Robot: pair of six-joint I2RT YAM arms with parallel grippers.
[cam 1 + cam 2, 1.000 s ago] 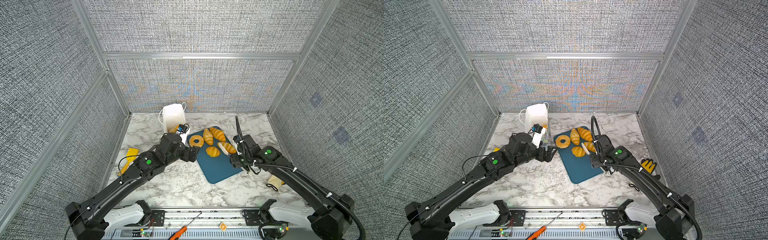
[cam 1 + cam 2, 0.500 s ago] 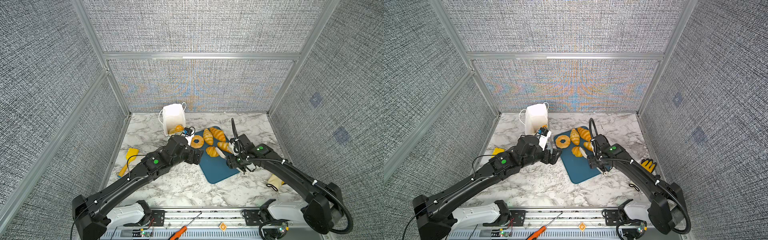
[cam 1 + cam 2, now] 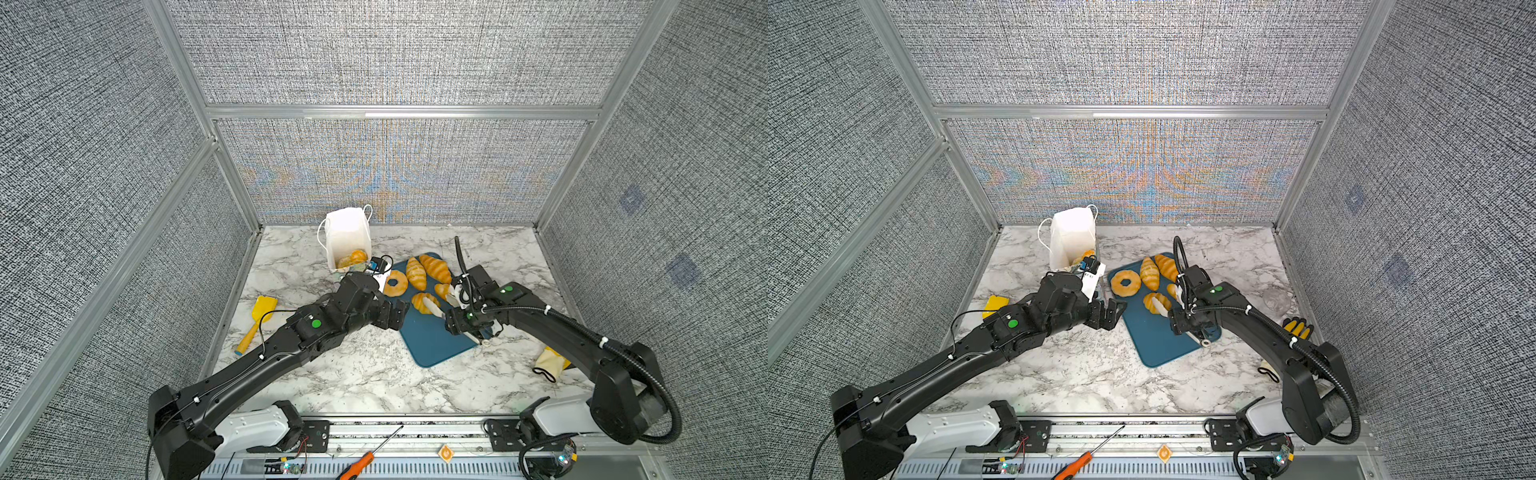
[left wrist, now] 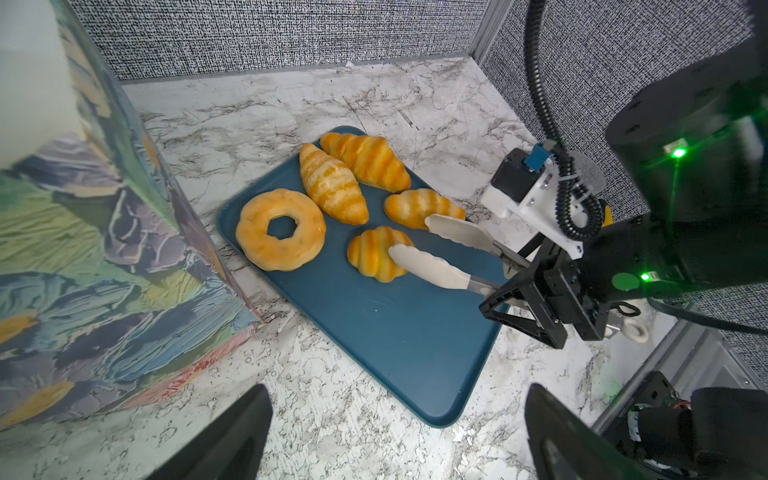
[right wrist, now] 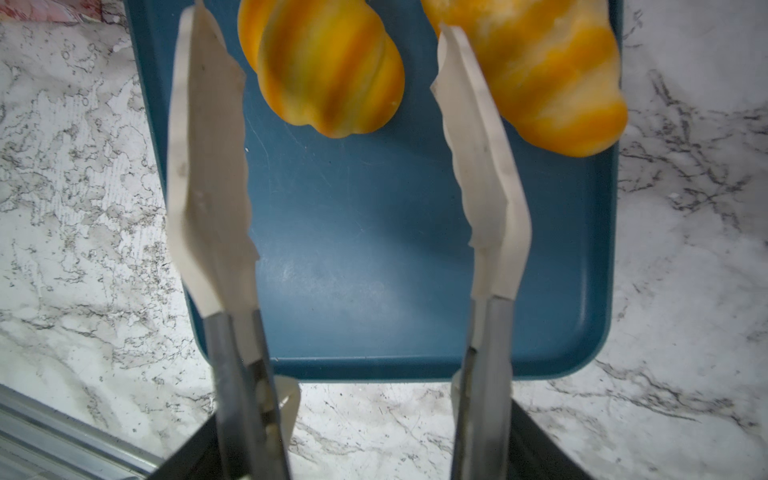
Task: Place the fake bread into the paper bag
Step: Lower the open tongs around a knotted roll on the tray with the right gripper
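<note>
The paper bag [image 3: 347,237] [image 4: 83,249] stands at the back left with a piece of fake bread [image 3: 353,257] in its mouth. On the blue tray [image 3: 432,345] [image 4: 395,324] lie a ring doughnut [image 3: 395,283] [image 4: 280,228], two long croissants [image 3: 416,273] [image 3: 435,268] and two small ones. My right gripper [image 3: 457,322] [image 5: 370,453] holds white-tipped tongs [image 4: 436,266] [image 5: 208,187]. Their blades stand apart over the small croissant [image 4: 376,253] [image 5: 328,66]. My left gripper [image 3: 395,313] [image 4: 397,392] hangs open and empty at the tray's left edge.
A yellow toy shovel [image 3: 257,322] lies by the left wall. A yellow glove [image 3: 548,363] sits at the right under my right arm. An orange-handled screwdriver [image 3: 365,457] rests on the front rail. The other small croissant [image 5: 540,75] lies just outside one tong blade.
My left arm has moved slightly toward the tray's left edge. My right arm has brought the tongs forward to the small croissant.
</note>
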